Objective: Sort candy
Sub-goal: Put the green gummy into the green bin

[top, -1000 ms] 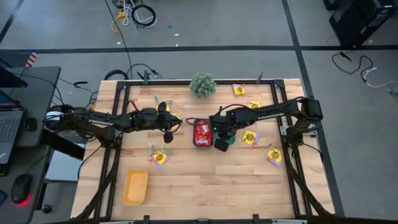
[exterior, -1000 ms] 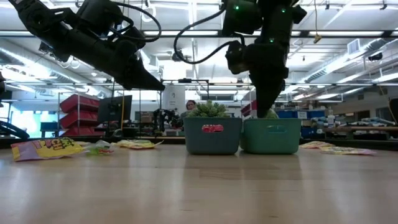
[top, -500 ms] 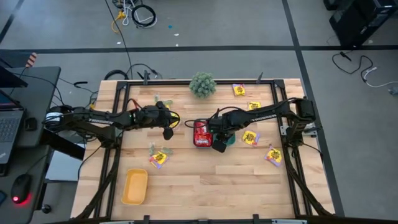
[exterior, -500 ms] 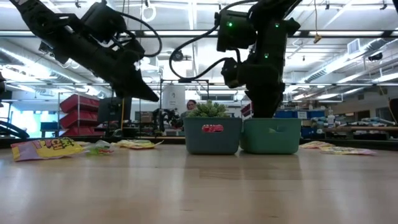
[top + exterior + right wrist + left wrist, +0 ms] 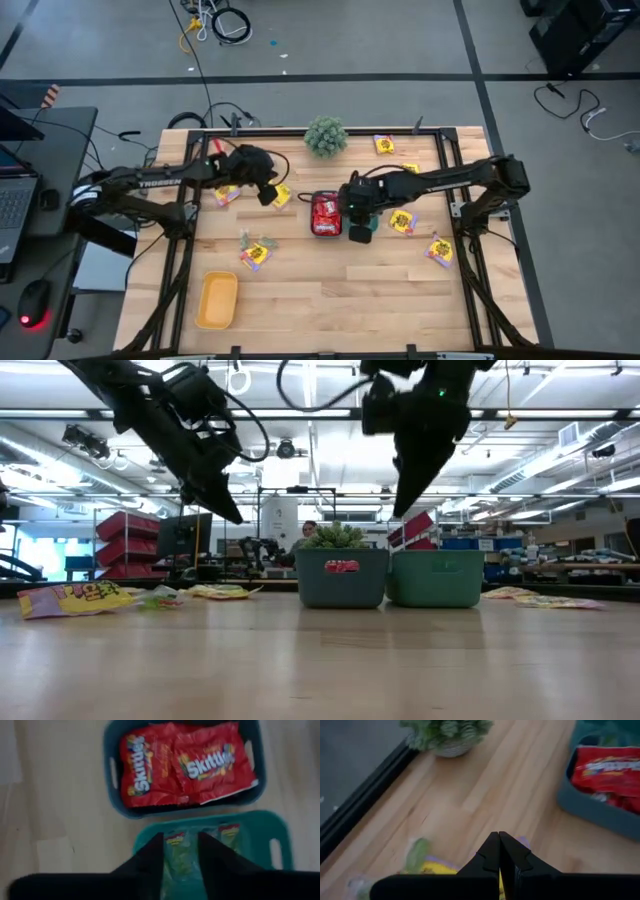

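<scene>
From above, the right pincer hangs over the two bins at the middle of the surface, the dark teal bin packed with red packets. The left pincer hovers near the far-left part, by a yellow packet. Yellow packets remain loose: several toward the far-right corner and right edge, three left of centre. The yellow tray by the near-left corner looks empty, so I judge the sorting about half done.

At table height, both arms are raised; the plant ball stands behind the bins, and a yellow packet lies at the left.

The left wrist view shows its fingers pressed together with nothing between them, above a yellow packet and a pale green one.

The right wrist view shows its fingers apart and empty over the lighter teal bin, which holds green packets. Nothing blocks the loose packets.
</scene>
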Robot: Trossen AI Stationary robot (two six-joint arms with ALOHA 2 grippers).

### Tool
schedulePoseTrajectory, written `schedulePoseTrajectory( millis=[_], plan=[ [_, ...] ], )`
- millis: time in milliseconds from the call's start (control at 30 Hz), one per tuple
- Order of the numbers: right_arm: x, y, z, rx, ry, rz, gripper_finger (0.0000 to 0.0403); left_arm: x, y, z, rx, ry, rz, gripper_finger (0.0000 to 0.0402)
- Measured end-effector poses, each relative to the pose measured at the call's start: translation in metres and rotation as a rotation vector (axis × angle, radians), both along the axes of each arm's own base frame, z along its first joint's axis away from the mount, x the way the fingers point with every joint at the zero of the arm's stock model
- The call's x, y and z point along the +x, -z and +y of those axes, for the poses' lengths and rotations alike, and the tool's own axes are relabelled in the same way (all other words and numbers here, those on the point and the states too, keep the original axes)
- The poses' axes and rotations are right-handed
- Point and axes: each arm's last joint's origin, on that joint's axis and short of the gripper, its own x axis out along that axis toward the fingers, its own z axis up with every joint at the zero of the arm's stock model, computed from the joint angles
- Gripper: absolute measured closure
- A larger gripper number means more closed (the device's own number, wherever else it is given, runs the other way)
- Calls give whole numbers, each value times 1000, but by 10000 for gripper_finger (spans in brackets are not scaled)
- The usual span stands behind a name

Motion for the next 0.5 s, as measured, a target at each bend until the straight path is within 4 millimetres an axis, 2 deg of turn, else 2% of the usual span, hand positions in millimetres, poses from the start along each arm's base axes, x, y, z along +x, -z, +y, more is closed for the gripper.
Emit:
schedulePoseTrajectory(
  millis=[133,367,500],
  plan=[
    [-5,-6,0,-28,-50,-49,388,-8,-3,15,-60,25,18,401],
    [-9,8,-8,-15,-66,-130,399,-25,-6,39,-123,3,36,401],
    [-10,11,-9,-22,-70,-177,396,-31,1,47,-163,1,81,401]
  ],
)
